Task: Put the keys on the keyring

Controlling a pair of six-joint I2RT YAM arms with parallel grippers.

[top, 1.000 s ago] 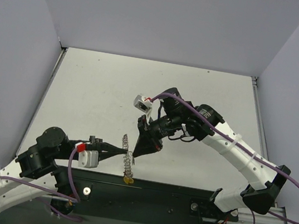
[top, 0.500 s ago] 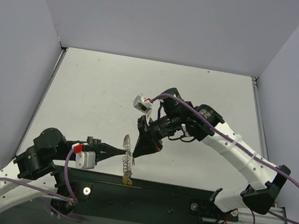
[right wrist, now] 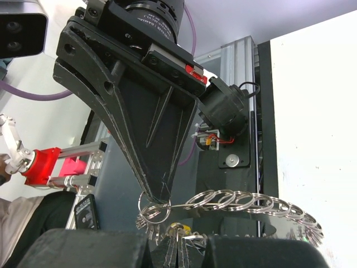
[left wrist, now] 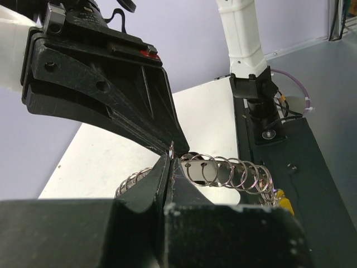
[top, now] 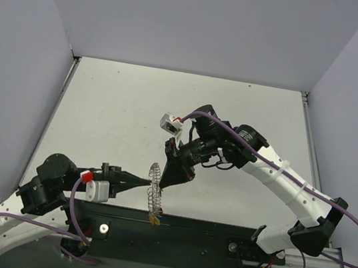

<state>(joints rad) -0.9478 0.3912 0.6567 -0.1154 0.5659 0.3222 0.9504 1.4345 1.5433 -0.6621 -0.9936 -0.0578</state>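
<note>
Clenched, the left gripper pinches the keyring at its upper coils. The right gripper meets it tip to tip, jaws also closed, and seems to hold a small key beside the keyring. The ring hangs in the air between them, above the near edge of the table, sagging like a stretched spring. A few keys, yellow and blue among them, dangle from its low end over the black rail. Such thin, springy wire gives little purchase, so a small pull or twist from either arm may let it snap out of a pinch. With the tips so close they may also knock each other, and a dropped ring would likely land on the rail, awkward to pick up again
</note>
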